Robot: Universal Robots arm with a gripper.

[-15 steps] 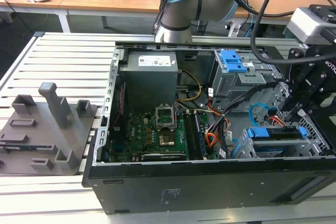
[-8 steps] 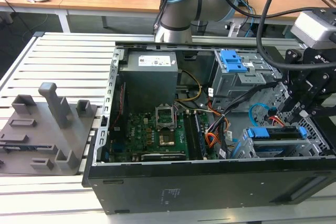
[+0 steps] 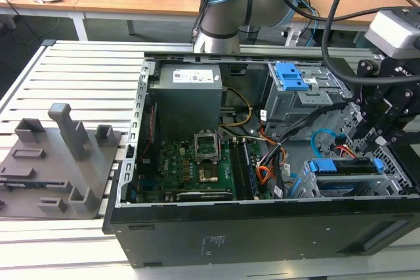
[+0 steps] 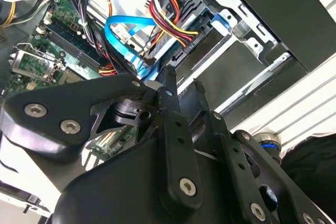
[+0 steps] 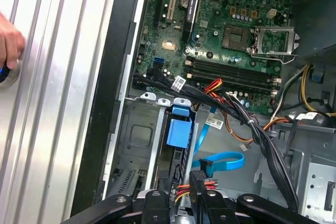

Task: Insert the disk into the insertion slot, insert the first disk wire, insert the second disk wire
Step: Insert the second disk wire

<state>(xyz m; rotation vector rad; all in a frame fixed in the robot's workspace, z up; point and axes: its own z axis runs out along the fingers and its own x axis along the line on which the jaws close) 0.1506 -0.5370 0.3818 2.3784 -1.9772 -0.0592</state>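
The disk (image 3: pixel 344 167), in its blue carrier, lies inside the insertion slot (image 3: pixel 298 185), a grey perforated cage at the case's front corner on the exterior view's right. The carrier's blue tab (image 5: pixel 178 129) sticks out of the cage (image 5: pixel 136 140). A black plug with red, yellow and black wires (image 4: pixel 168 19) sits at the disk's end. A blue flat wire (image 4: pixel 123 27) loops beside it, and its black plug ends just beside my fingertips. My gripper (image 3: pixel 378 143) hangs over the disk's rear end. In the second wrist view the gripper (image 4: pixel 182 77) is open, with nothing seen between its fingers.
A taller grey cage with a blue latch (image 3: pixel 292 77) stands behind the slot. The motherboard (image 3: pixel 197 162) and the power supply (image 3: pixel 190 96) fill the case's other side, with cable bundles (image 5: pixel 252 124) between. A grey fixture block (image 3: pixel 59 155) lies on the slatted table. A hand (image 5: pixel 8 40) rests outside the case.
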